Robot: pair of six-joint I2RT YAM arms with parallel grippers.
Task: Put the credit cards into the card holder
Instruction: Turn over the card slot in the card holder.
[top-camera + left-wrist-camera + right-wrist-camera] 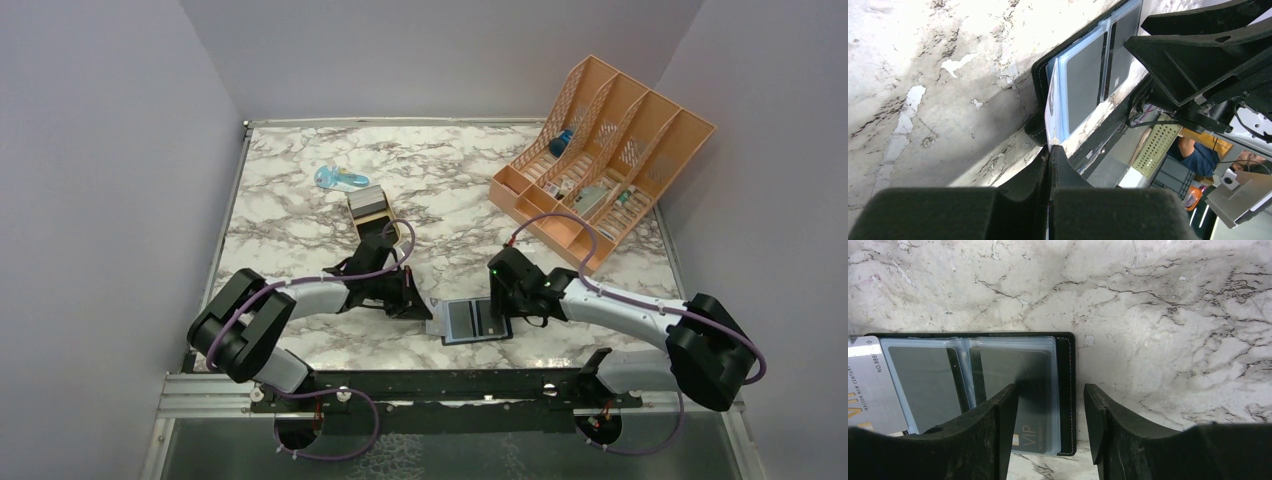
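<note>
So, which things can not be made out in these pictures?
- Left wrist view: the card in the left pincer shows edge-on; its face is unreadable.
- Right wrist view: that card is cut off by the left edge; a finger of the right pincer hides part of the VIP card in the card holder.
- Top view: the contents of the tin are too small to tell.

The black card holder (470,322) is lying open and flat near the table's (300,200) 6 o'clock edge, clear blue-tinted sleeves facing up. A silver credit card (868,385) is sticking out at its 9 o'clock side, and a dark VIP card (1024,437) is sitting inside one sleeve.
</note>
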